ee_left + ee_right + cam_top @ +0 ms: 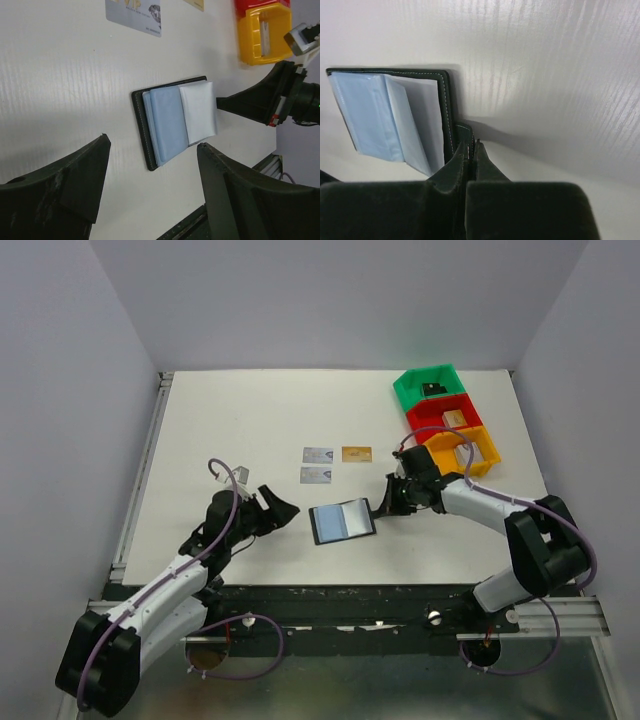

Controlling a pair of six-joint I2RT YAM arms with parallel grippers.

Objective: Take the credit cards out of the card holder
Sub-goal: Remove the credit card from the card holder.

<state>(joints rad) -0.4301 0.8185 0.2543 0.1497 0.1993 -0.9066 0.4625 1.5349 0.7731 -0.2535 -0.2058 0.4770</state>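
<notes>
The card holder (pixel 342 522) lies open on the white table, its blue-grey pockets facing up; it also shows in the left wrist view (pixel 175 120) and the right wrist view (pixel 395 120). My right gripper (pixel 381 505) (pixel 470 143) is shut on its strap tab (pixel 464 131) at the holder's right edge. My left gripper (pixel 281 504) (pixel 154 142) is open and empty, just left of the holder. Two silver-grey credit cards (pixel 317 454) (pixel 315 475) and a gold-orange card (pixel 357 454) lie flat behind the holder. No black cards show outside the bins.
Green (pixel 430 390), red (pixel 440 418) and orange (pixel 470 445) bins with small items stand in a row at the back right, close behind my right arm. The table's front edge is just below the holder.
</notes>
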